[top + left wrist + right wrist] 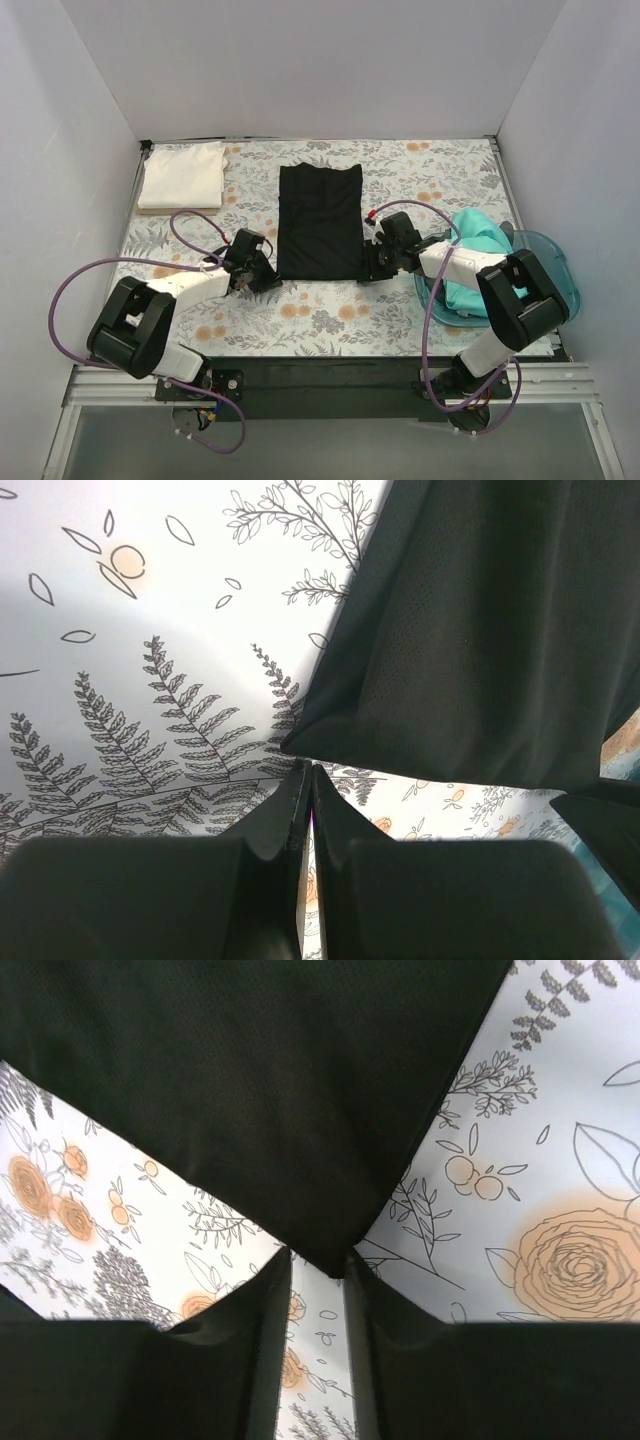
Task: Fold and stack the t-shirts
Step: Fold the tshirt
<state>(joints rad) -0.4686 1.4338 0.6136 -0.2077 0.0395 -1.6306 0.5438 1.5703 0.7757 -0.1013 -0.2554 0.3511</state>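
Observation:
The black t-shirt (pixel 320 220) lies flat in the middle of the table, folded into a long rectangle. My left gripper (pixel 262 275) is at its near left corner. In the left wrist view its jaws (pixel 305 772) are pressed together just below the corner of the black cloth (pixel 480 630), with nothing seen between them. My right gripper (pixel 372 262) is at the near right corner. Its jaws (pixel 318 1258) stand slightly apart, with the tip of the black shirt's corner (pixel 260 1080) between the fingertips. The white t-shirt (pixel 183 175) lies folded at the back left. The teal t-shirt (pixel 475 265) is bunched in the bin.
The translucent blue bin (pixel 560 270) stands at the right edge of the table, beside my right arm. The floral table cover (pixel 300 320) spans the table. White walls close in the back and both sides.

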